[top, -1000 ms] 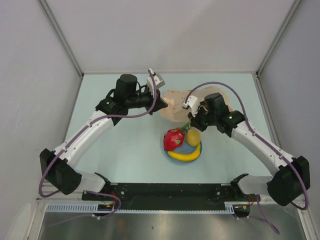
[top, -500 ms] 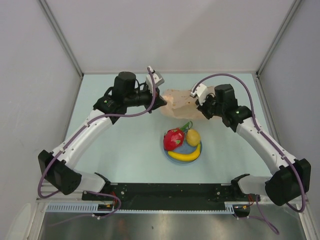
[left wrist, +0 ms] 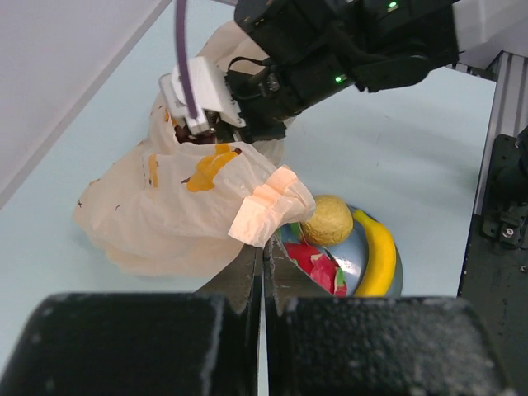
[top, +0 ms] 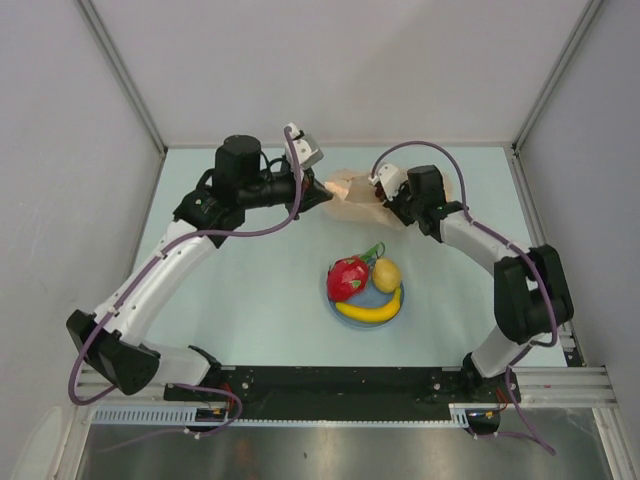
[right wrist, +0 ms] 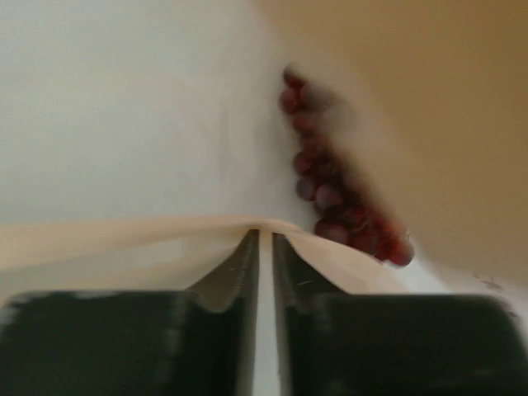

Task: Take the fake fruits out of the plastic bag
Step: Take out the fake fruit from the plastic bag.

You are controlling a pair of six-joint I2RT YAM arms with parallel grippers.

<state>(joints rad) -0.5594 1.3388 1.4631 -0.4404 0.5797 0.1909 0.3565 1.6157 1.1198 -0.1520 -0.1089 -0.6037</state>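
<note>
The peach-orange plastic bag [top: 350,193] lies crumpled at the back middle of the table. My left gripper [top: 325,190] is shut on the bag's folded left edge [left wrist: 268,206]. My right gripper [top: 380,193] is at the bag's right side. Its jaws are all but closed, and the bag film [right wrist: 124,247] is caught at their tips. The dark purple grape bunch [right wrist: 338,186] lies inside the bag, just beyond those tips. The dragon fruit [top: 348,278], the yellow-orange round fruit [top: 387,274] and the banana [top: 370,311] lie on the blue plate [top: 383,298].
The plate stands in front of the bag, at the middle of the table, and also shows in the left wrist view [left wrist: 394,280]. White walls close in the table at the back and on both sides. The black base rail [top: 340,385] runs along the near edge.
My right gripper has moved from just above the plate back into the bag's right side. My left arm has risen slightly, still holding the bag, which is now bunched narrower.
</note>
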